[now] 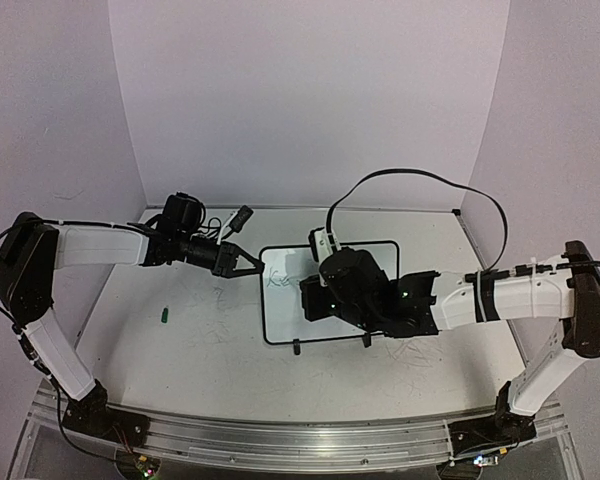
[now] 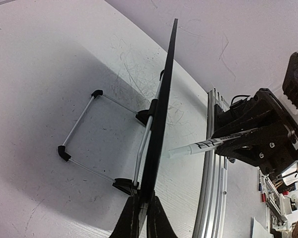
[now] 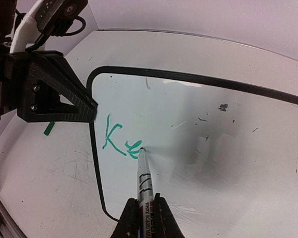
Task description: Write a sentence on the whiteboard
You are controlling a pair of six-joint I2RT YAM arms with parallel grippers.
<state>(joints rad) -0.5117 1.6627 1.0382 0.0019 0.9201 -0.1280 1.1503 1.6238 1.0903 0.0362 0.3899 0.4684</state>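
Centre frame: my left gripper (image 2: 141,210) clamps the left edge of the whiteboard (image 1: 280,315), my right gripper (image 3: 145,208) pinches the marker (image 3: 144,181) at the sentence (image 3: 116,140), which I judge barely begun, with only "Ke" written.

From high above its near edge, we look down on the whole desk (image 1: 180,360). Our left wrist view sits low, sighting edge-on along the whiteboard (image 2: 161,114). Our right wrist view looks down a marker (image 3: 145,183), close over the board's face. All three share the whiteboard.
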